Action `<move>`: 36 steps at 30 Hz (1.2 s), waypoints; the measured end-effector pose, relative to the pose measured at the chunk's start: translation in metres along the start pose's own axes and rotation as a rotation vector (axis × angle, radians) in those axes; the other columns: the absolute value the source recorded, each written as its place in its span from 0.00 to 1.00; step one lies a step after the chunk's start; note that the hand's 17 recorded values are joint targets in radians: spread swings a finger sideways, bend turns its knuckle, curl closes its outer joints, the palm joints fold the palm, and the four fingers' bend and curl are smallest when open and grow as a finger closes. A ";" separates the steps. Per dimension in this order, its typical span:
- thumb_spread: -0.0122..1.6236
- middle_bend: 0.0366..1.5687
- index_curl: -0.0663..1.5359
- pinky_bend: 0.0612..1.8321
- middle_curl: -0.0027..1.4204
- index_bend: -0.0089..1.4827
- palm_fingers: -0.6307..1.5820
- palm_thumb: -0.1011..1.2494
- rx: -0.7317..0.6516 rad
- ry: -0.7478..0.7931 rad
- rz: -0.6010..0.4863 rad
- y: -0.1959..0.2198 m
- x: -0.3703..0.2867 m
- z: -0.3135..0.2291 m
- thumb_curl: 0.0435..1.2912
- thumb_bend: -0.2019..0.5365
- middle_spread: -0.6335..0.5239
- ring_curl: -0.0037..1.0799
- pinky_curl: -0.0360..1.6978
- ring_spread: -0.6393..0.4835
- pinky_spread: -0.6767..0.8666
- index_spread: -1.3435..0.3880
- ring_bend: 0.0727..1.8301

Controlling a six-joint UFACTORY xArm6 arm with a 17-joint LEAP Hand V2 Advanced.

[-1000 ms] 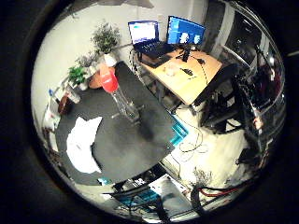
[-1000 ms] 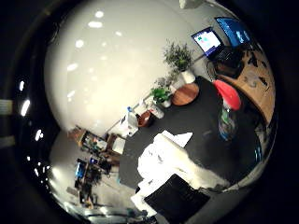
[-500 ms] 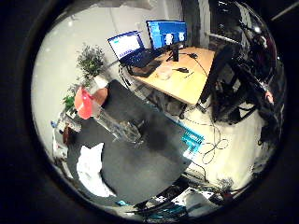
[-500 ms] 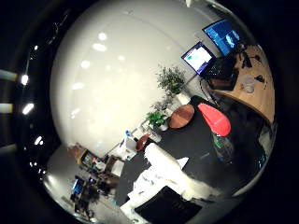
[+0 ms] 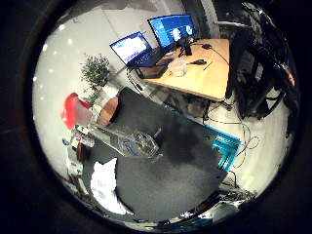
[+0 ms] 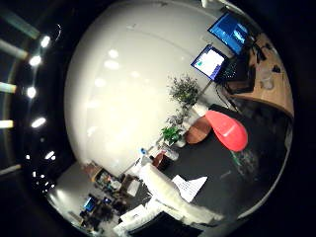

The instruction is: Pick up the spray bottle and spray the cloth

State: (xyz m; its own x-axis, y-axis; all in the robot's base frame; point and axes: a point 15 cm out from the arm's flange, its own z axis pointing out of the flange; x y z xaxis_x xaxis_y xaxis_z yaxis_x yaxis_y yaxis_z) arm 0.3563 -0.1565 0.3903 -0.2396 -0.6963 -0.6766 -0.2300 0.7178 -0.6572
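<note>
We see the spray bottle (image 5: 114,139) on the dark table (image 5: 180,170), with the cloth (image 5: 105,187) lying near it on the same table.

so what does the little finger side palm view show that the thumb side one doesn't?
Only the little finger side view: the clear body of the spray bottle down to its base on the black table, the teal crate on the floor, and the black chair by the wooden desk.
Only the thumb side view: the ceiling lights and the cluttered shelves beyond the table.
Both: the bottle's red cap, the white cloth, the laptop, the monitor and the potted plant.
</note>
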 end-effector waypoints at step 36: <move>0.69 0.10 0.23 0.51 0.21 0.12 0.30 0.28 -0.076 -0.040 0.153 0.005 0.052 0.073 0.23 0.24 0.80 0.23 0.14 0.90 0.83 0.81 0.20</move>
State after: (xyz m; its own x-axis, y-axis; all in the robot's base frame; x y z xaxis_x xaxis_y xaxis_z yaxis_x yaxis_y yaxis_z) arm 0.4117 -0.1891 0.3274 -0.2394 -0.5776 -0.7804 -0.2651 0.8121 -0.5198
